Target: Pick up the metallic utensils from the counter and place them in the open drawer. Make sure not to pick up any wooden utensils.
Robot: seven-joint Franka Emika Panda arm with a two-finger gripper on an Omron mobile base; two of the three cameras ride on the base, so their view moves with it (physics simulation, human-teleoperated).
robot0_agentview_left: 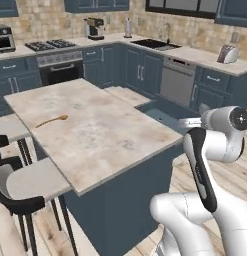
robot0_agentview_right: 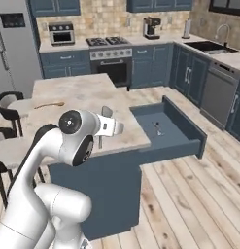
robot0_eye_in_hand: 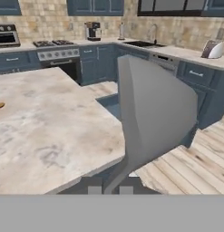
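Metal utensil in the fingers, over the surface edge

The fingers are pinching the metal utensil — head rising broad and grey — beside the open drawer, where a spoon is lying; the wooden spoon is resting far across the surface.

A grey broad-headed metal utensil stands upright, pinched in the end effector; a thin spoon lies in the open blue drawer; a wooden spoon rests on the marbled bench
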